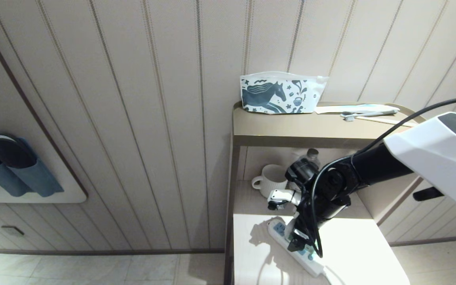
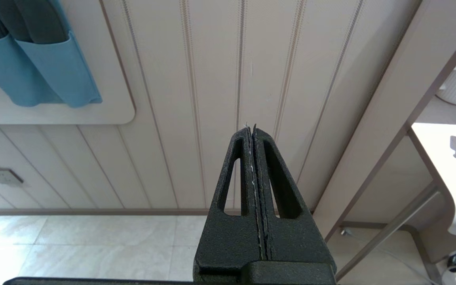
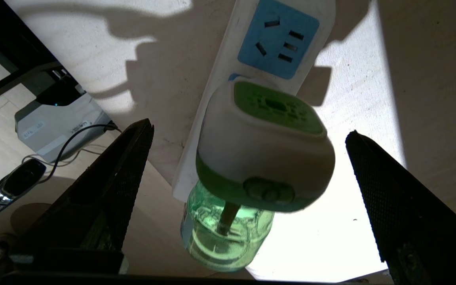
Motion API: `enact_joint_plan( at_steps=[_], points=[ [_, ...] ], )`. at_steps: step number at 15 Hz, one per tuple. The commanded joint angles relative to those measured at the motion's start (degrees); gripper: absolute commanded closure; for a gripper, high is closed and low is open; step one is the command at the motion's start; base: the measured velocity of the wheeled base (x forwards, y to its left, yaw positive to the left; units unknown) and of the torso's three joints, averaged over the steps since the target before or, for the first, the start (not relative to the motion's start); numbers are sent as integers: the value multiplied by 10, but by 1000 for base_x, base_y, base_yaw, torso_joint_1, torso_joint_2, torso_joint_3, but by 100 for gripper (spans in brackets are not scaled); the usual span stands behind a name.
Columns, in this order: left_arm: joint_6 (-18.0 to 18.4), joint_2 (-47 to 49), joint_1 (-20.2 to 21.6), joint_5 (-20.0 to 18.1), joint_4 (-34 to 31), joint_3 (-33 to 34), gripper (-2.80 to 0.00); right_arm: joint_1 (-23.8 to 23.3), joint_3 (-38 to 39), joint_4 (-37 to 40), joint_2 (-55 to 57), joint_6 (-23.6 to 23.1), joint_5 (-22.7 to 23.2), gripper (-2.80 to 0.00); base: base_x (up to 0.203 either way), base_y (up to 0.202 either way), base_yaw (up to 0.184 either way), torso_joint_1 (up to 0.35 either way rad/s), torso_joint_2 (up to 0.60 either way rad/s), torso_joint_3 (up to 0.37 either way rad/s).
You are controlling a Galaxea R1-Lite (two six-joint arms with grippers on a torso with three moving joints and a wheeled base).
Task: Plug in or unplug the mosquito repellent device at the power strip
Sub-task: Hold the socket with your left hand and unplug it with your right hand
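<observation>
The power strip (image 1: 291, 247) lies slanted on the pale lower shelf (image 1: 354, 253), its near end just beside the shelf's front edge. The mosquito repellent device (image 3: 263, 158) sits on the strip, next to a free blue socket (image 3: 277, 39). The right gripper (image 3: 247, 158) is wide open, holding nothing; one finger (image 3: 109, 190) stands at each side of the device with clear room between. The arm reaches in under the upper shelf (image 1: 307, 132). The left gripper (image 2: 255, 198) is closed and empty, beside the wall.

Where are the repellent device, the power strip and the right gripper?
mosquito repellent device (image 3: 265, 152), right wrist view, white body.
power strip (image 3: 278, 38), right wrist view, free blue socket.
right gripper (image 3: 247, 136), right wrist view, midway between open fingertips.
</observation>
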State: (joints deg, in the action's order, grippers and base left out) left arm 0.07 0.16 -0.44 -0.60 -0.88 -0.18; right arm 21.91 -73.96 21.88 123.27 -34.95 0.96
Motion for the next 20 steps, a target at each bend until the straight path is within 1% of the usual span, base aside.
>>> enact_joint_plan(
  at_steps=[1, 5, 6, 7, 13, 17, 18, 19, 20],
  points=[
    [0, 0, 0, 0, 0, 0, 0, 1, -15, 1, 23, -1, 0, -280, 0, 0, 0, 0, 0, 0],
    [-1, 0, 0, 0, 3, 0, 0, 0, -29, -1, 36, 1, 0, -280, 0, 0, 0, 0, 0, 0],
    [-1, 0, 0, 0, 3, 0, 0, 0, -32, 0, 39, 1, 0, -269, 0, 0, 0, 0, 0, 0],
    [-1, 0, 0, 0, 3, 1, 0, 1, -32, -2, 43, 2, 0, 0, 0, 0, 0, 0, 0, 0],
    [-1, 0, 0, 0, 3, 0, 0, 1, -24, 0, 38, 2, 0, 0, 0, 0, 0, 0, 0, 0],
    [6, 0, 0, 0, 3, 0, 0, 31, -17, 1, 20, 2, -5, 0, 0, 0, 0, 0, 0, 0],
    [10, -1, 0, 3, -2, -2, 0, 47, -14, 0, 15, 2, -6, 0, 0, 0, 0, 0, 0, 0],
    [10, -1, 0, 3, -2, -2, 0, 48, -13, 0, 14, 2, -7, 0, 0, 0, 0, 0, 0, 0],
    [30, 2, 0, -1, -7, -7, 0, 61, -11, -1, 14, 2, -13, 0, 0, 0, 0, 0, 0, 0]
  ],
)
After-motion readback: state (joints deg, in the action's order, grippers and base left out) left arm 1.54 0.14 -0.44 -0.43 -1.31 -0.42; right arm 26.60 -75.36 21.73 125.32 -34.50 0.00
